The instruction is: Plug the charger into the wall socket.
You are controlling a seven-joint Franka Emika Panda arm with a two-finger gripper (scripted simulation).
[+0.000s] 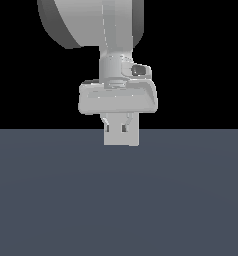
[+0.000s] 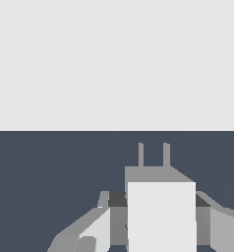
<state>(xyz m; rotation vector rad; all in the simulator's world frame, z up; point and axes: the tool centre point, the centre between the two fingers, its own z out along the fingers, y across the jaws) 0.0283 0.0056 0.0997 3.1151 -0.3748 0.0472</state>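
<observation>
In the wrist view my gripper (image 2: pixel 160 201) is shut on the charger (image 2: pixel 160 221), a light-grey block with two prongs (image 2: pixel 153 155) pointing away from me. One finger (image 2: pixel 97 229) shows on each side of the block. A flat light-grey face (image 2: pixel 117 64), apparently the wall socket, fills the view beyond the prongs; no yellowish dot shows on it. In the exterior view the gripper (image 1: pixel 120 127) hangs straight down over a light-grey square plate (image 1: pixel 122 139), the wall socket. The fingers overlap its upper part. The charger cannot be told apart from the plate there.
A dark blue-grey floor (image 1: pixel 119 200) lies under the gripper and also shows in the wrist view (image 2: pixel 50 172). The arm's large upper link (image 1: pixel 86 20) fills the top of the exterior view. The background there is black.
</observation>
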